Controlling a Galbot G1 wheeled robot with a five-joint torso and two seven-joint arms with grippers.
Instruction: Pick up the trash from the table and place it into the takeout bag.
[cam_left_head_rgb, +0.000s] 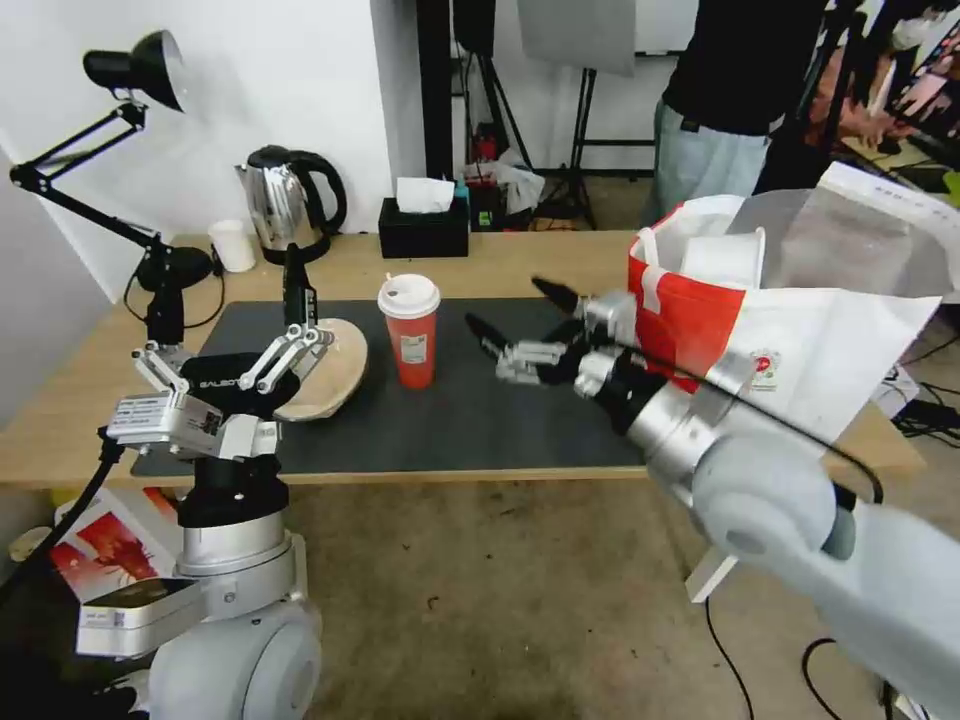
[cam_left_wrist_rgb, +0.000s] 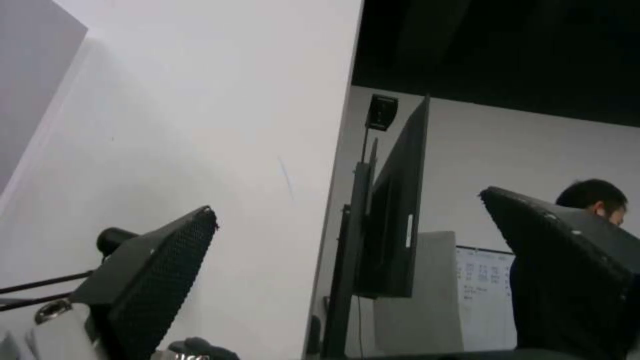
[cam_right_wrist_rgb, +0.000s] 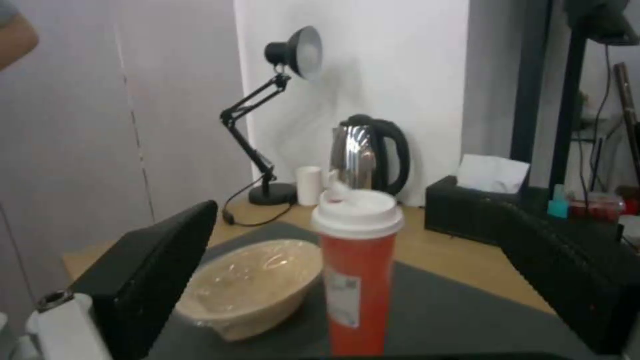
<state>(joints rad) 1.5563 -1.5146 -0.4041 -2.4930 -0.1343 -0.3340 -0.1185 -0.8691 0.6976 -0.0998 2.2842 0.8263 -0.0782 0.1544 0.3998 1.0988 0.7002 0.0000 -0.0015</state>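
Tall red cup with white lid (cam_left_head_rgb: 409, 330) stands upright on dark grey mat, near centre. Your right gripper (cam_left_head_rgb: 515, 322), fingers spread apart, empty, sits level just right of it, nearer arm. Left gripper (cam_left_head_rgb: 297, 300) also spread, tipped upward beside shallow beige plastic-wrapped bowl (cam_left_head_rgb: 327, 378).

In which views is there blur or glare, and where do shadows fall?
Head view: the right gripper is slightly motion-blurred; the kettle shows bright reflections. Right wrist view: the red cup is soft, the desk lamp casts a faint shadow on the wall. Left wrist view: dim, with a dark upper corner.
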